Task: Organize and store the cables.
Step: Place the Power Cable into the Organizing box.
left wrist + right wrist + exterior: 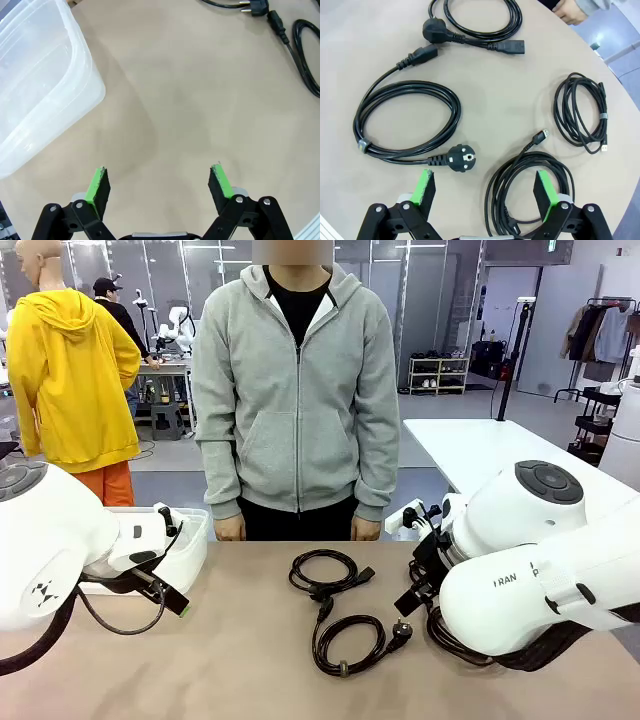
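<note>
Beige tabletop (pixel 510 90), person (pixel 295 390) standing across. Both grippers are wide open and holding nothing. My left gripper (pixel 160 175) is over bare table, with the clear bin (pixel 82 65) up-left of its jaws. My right gripper (pixel 483 177) has a thin coil (pixel 495 197) partly between its jaws, so I'd drop straight down and pinch several strands together. Count: four cables (pixel 362 145), one bin.

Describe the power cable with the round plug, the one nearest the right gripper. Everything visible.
The power cable is a thick black cord with a rubbery look, wound in a flat oval coil of several turns. A small greyish band ties it at one side. A round plug ends one lead, face up, and a block connector ends the other. It lies on the beige table, just ahead of the open right gripper, untouched.
</note>
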You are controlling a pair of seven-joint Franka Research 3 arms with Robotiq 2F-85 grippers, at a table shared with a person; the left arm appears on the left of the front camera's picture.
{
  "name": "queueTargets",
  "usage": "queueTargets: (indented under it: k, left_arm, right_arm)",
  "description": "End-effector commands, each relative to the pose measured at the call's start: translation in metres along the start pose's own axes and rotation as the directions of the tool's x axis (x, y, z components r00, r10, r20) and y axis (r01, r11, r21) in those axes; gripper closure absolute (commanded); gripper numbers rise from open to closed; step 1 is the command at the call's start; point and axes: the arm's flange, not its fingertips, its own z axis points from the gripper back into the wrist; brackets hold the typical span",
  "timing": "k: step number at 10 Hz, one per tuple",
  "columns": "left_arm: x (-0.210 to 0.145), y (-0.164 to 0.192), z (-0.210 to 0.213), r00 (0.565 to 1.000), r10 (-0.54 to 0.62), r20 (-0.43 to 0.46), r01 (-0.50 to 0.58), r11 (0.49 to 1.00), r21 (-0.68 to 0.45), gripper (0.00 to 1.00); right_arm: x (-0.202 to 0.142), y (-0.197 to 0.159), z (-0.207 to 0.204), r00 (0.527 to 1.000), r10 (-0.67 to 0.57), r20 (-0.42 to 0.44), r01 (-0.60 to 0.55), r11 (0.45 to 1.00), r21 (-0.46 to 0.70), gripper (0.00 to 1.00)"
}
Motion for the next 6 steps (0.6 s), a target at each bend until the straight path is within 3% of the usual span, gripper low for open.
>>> queueTargets:
  k: [1,6]
  left_arm:
    - [0.0001,-0.0002,0.0000,1.000,0.000,0.000,0.000,1.000,0.000,0.00]
    - [0.0001,-0.0002,0.0000,1.000,0.000,0.000,0.000,1.000,0.000,0.00]
  right_arm:
    - [0.0000,0.0000,0.0000,1.000,0.000,0.000,0.000,1.000,0.000,0.00]
    - [0.0000,0.0000,0.0000,1.000,0.000,0.000,0.000,1.000,0.000,0.00]
